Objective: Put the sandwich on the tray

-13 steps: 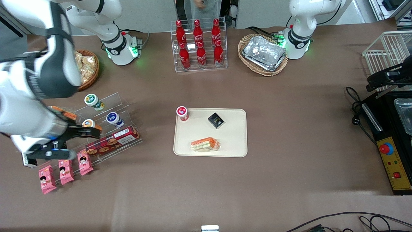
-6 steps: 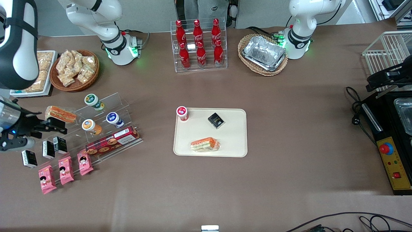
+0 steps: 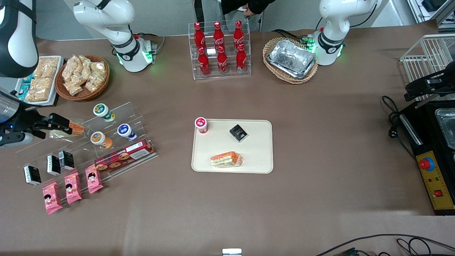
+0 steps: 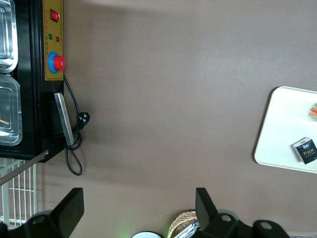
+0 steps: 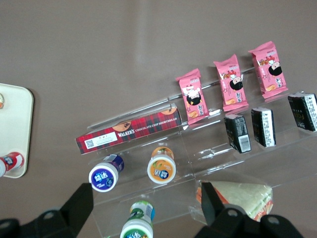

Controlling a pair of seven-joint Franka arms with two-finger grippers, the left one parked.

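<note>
The sandwich, a clear-wrapped wedge with an orange edge and green and white layers, lies on the cream tray, on the part nearest the front camera. My gripper is far off toward the working arm's end, above the acrylic shelf, partly covering a second wrapped wedge there. In the right wrist view the gripper is open and empty. One finger is next to that wedge. A corner of the tray shows there too.
A red-capped bottle and a small black box also stand on the tray. The acrylic shelf holds yogurt bottles, a red biscuit box, black boxes and pink packets. Snack baskets, a cola rack and foil trays line the table's edge farthest from the front camera.
My arm has drawn away from the middle of the shelf toward the working arm's end, and the gripper has come over the second wedge. The sandwich on the tray has not moved.
</note>
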